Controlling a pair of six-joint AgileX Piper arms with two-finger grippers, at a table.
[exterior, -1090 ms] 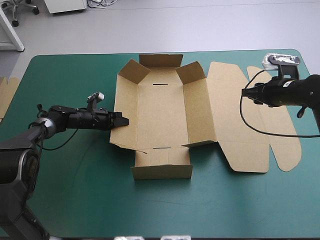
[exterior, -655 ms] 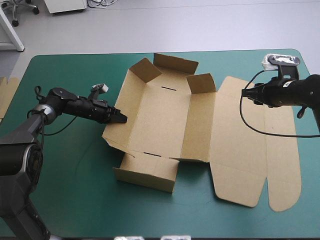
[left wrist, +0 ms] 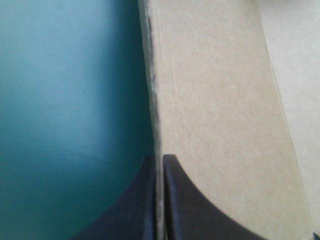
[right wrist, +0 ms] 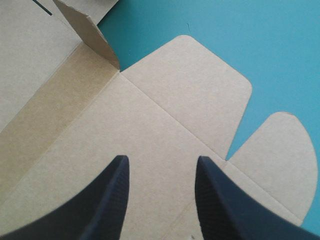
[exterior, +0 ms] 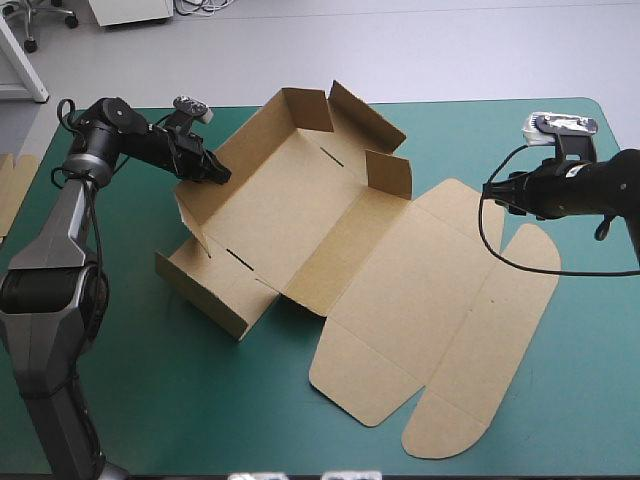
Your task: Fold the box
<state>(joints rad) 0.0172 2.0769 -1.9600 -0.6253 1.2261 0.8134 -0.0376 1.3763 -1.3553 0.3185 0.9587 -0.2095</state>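
— Where are we finding the box?

— We are seeing the box (exterior: 300,230) lying askew across the middle of the table (exterior: 140,400). Its tray part is pointing toward the far left corner, with its walls standing up. Its lid is lying flat and reaching toward the near right corner, its rounded flaps spread on the teal-green cover.

— And what is the left gripper doing?

— We are watching the left gripper (exterior: 215,172) pinching the tray's long wall on the side facing the table's left edge. In its wrist view the two black fingers (left wrist: 175,200) are pressing together with the brown sheet's edge between them.

— Is the right gripper holding anything?

— No. The right gripper (exterior: 490,190) is hanging near the table's right edge, beside the lid's far side, with nothing in it. Its fingers (right wrist: 112,195) are standing well apart, and we are looking past them at the flat lid and two rounded flaps.

— Anything else on the table?

— We are noticing a strip of more board (exterior: 14,190) showing at the left edge.
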